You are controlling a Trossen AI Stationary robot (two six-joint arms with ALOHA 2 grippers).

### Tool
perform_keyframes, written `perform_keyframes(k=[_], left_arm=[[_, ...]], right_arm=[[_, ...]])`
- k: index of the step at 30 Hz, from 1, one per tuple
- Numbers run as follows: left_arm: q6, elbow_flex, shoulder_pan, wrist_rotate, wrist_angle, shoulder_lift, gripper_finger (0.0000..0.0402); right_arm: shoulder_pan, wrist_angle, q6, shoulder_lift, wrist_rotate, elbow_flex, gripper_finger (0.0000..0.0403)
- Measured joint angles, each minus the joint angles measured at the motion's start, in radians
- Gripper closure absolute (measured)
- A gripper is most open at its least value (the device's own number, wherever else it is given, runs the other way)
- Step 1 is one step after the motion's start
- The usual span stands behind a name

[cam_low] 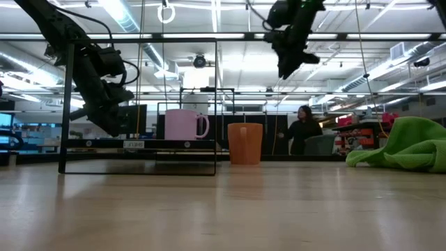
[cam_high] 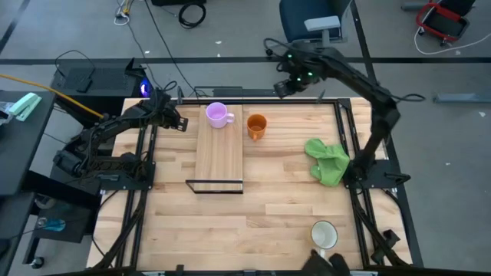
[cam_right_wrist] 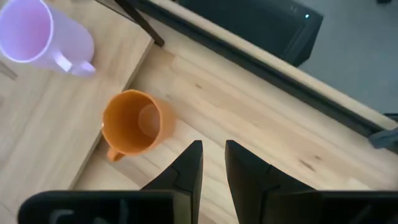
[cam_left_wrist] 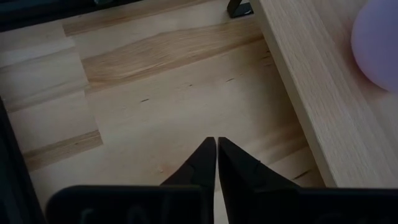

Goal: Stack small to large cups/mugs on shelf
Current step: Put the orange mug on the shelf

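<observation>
butcher-block tabletop (cam_high: 253, 215); smooth purple mug (cam_high: 218, 115) on pale-wood shelf (cam_high: 220, 157); left fingers (cam_left_wrist: 208, 163) closed, right fingers (cam_right_wrist: 189, 165) parted.

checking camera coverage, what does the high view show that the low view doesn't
Only the high view shows the white mug near the table's front edge.

Only the low view shows a person in the room behind the table.

Both show the purple mug on the shelf, the orange mug on the table just beside it, the green cloth, and the right gripper raised beyond the orange mug.
</observation>
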Motion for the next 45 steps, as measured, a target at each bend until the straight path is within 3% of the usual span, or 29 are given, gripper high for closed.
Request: perform_keyframes(k=[13, 22, 39, 45], left_arm=[[0.0, 0.0, 0.0, 0.0, 0.005, 0.0, 0.0375], [0.041, 0.0, 0.0, 0.0, 0.005, 0.0, 0.0383], [0.045, 0.0, -0.014, 0.0, 0.08, 0.0, 0.0371], [0.069, 0.0, -0.014, 0.0, 0.08, 0.0, 0.0378]], right_arm=[[0.091, 0.059, 0.049, 0.185, -0.001, 0.01, 0.0326], [0.138, 0.154, 0.041, 0.217, 0.002, 0.01, 0.0326], [0.143, 0.136, 0.001, 0.245, 0.021, 0.005, 0.0315], [0.164, 0.142, 0.021, 0.245, 0.013, -0.054, 0.0303]])
